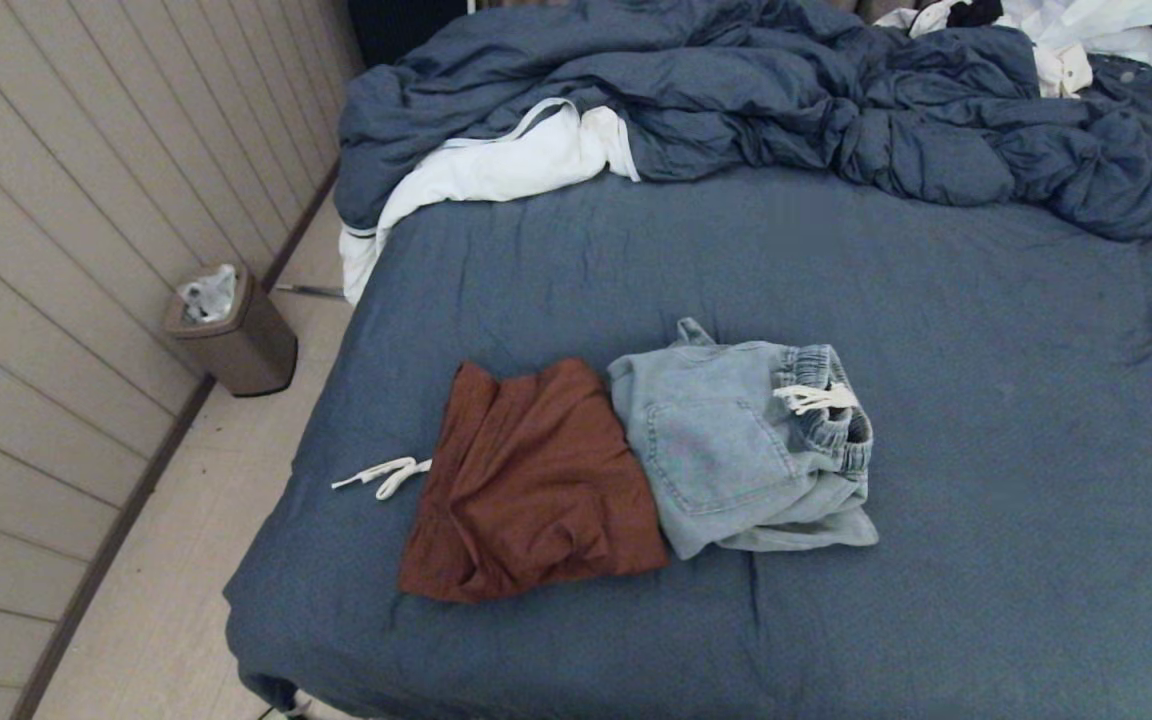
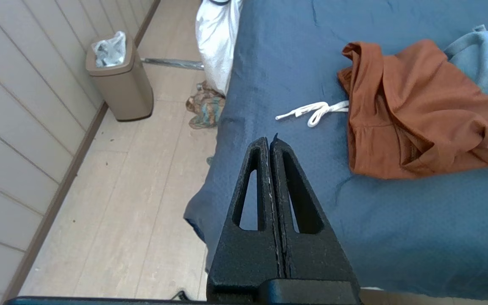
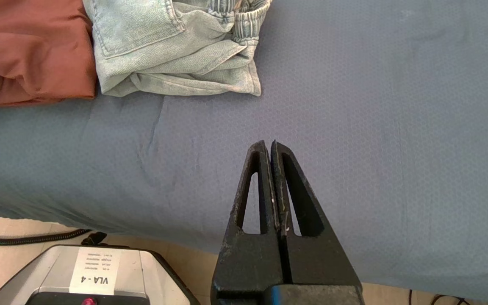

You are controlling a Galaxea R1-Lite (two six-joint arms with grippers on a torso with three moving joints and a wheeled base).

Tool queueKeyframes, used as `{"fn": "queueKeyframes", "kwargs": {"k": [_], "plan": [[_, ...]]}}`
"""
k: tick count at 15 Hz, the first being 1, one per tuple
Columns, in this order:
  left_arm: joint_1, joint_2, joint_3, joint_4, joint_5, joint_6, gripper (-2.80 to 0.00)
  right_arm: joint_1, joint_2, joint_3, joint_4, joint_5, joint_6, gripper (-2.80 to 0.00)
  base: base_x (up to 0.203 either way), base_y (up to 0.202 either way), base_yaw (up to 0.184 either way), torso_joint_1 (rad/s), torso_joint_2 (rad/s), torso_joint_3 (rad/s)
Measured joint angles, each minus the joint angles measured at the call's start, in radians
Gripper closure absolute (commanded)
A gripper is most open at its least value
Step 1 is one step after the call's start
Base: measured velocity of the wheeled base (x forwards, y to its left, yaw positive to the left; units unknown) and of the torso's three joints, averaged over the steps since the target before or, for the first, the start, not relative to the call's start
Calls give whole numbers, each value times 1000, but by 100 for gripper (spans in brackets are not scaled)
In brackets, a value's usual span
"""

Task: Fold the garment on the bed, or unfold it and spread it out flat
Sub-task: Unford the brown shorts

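Two folded garments lie side by side on the bed with its slate-blue sheet. On the left is a rust-brown pair of shorts with a white drawstring trailing left. On the right is a light denim pair with an elastic waist. Neither arm shows in the head view. My left gripper is shut and empty above the bed's near left corner. My right gripper is shut and empty over bare sheet near the front edge.
A rumpled dark blue duvet with white lining fills the far end of the bed, more clothes at the far right. A brown bin stands by the panelled wall. The robot's base sits below the bed's front edge.
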Motion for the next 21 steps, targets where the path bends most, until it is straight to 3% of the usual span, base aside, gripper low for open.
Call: {"fn": "queueKeyframes", "kwargs": {"k": [8,12,17,21], "plan": [[0,0,0,6,2,3,0,0,0,-11,22,-3,-10,0,0,0,0,0,0,0],[0,4,-11,56,8,15,0,0,46,-162,130,26,-14,0,0,0,0,0,0,0],[0,190,-244,123,-20,2,0,8,320,-400,129,98,41,0,0,0,0,0,0,0],[0,478,-399,107,-99,-63,0,18,679,-573,29,159,129,0,0,0,0,0,0,0]]}}
